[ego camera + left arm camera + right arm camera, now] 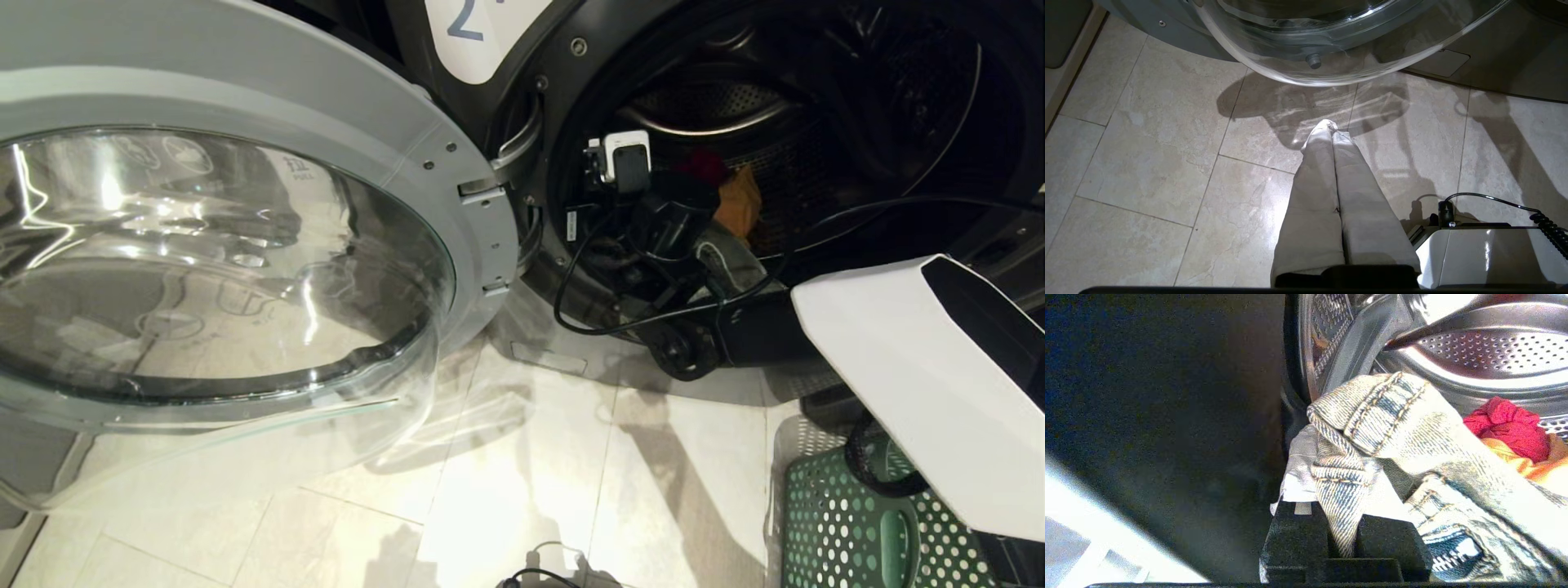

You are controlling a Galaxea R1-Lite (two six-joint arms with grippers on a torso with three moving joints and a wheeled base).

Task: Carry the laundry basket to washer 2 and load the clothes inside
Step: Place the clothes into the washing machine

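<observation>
Washer 2 (pixel 469 24) stands with its round glass door (pixel 220 261) swung wide to the left. My right arm (pixel 669 216) reaches into the steel drum (pixel 1474 347). There my right gripper (pixel 1342 528) is shut on a fold of light blue denim jeans (pixel 1392 412), which hang just inside the drum's mouth. Behind the jeans a red garment (pixel 1506 424) lies on an orange one (pixel 1527 467) on the drum floor. The dark green laundry basket (pixel 849 531) sits on the floor at the lower right, partly hidden by my arm's white cover. My left gripper (pixel 1333 132) hangs shut and empty over the tiles.
The open door (pixel 1331 41) overhangs the beige tiled floor (pixel 522 457) on the left. Black cables (pixel 588 318) loop from my right wrist in front of the drum's rim. A white part of my base (pixel 1486 253) shows beside the left gripper.
</observation>
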